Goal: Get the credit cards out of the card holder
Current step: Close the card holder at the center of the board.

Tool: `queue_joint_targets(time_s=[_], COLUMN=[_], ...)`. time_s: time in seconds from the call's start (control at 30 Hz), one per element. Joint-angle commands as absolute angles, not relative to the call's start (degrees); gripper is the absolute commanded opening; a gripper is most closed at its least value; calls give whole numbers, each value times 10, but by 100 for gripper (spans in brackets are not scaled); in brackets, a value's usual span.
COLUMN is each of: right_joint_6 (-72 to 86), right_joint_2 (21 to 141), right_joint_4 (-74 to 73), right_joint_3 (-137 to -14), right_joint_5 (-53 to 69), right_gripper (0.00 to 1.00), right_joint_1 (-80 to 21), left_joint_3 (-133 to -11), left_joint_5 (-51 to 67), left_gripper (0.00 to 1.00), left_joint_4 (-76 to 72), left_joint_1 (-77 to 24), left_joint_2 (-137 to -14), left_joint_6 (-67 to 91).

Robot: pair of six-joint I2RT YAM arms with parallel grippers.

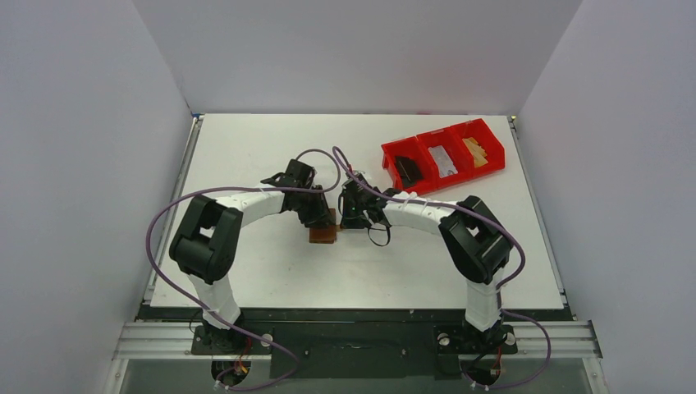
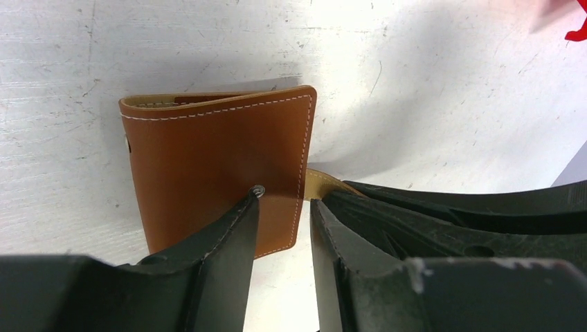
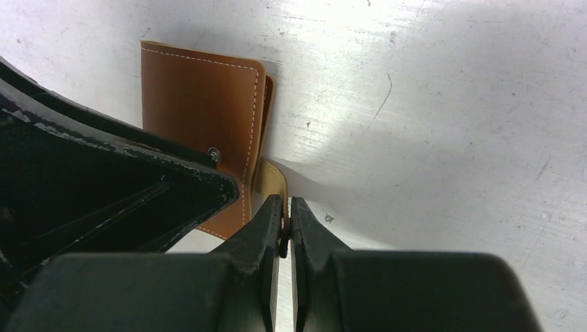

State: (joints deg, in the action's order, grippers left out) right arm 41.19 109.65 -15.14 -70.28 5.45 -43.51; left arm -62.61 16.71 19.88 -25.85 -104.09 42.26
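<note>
The card holder (image 2: 214,166) is a brown leather bifold, lying folded shut on the white table; it also shows in the top view (image 1: 322,235) and the right wrist view (image 3: 197,97). No credit cards show; the holder's inside is hidden. My left gripper (image 2: 284,204) is open. One of its fingertips (image 2: 249,204) rests on the cover at the metal snap stud, and the other stands just off the holder's edge. My right gripper (image 3: 285,204) is shut on the holder's pale closing tab (image 3: 271,181), which curves up from the edge.
A red three-compartment bin (image 1: 460,133) stands at the back right, holding a black item, a pale grey item and a tan item. The two grippers (image 1: 318,217) (image 1: 349,220) are close together at the table's middle. Grey walls enclose the table.
</note>
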Motion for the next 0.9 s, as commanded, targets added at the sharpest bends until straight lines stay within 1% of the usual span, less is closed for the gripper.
queue_joint_targets(time_s=[0.0, 0.03, 0.1, 0.17, 0.37, 0.87], right_joint_6=[415, 415, 415, 416, 419, 429], right_joint_2=[1056, 1055, 1053, 1051, 1050, 1041], right_joint_4=[-138, -138, -138, -138, -138, -131], right_joint_3=[-705, -705, -704, -704, -709, -721], right_joint_5=[56, 55, 56, 56, 59, 82], right_gripper=[4, 6, 11, 15, 23, 26], right_joint_1=[-433, -433, -433, -432, -430, -429], left_joint_3=[-617, -618, -618, -619, -622, -637], left_joint_5=[116, 116, 118, 119, 123, 101], left_gripper=[35, 39, 43, 45, 45, 45], left_joint_4=[204, 204, 203, 203, 206, 248], left_joint_1=[-256, -256, -257, -257, -256, -249], left_joint_2=[-1053, -1053, -1049, -1047, -1029, -954], left_joint_6=[421, 420, 419, 418, 420, 408])
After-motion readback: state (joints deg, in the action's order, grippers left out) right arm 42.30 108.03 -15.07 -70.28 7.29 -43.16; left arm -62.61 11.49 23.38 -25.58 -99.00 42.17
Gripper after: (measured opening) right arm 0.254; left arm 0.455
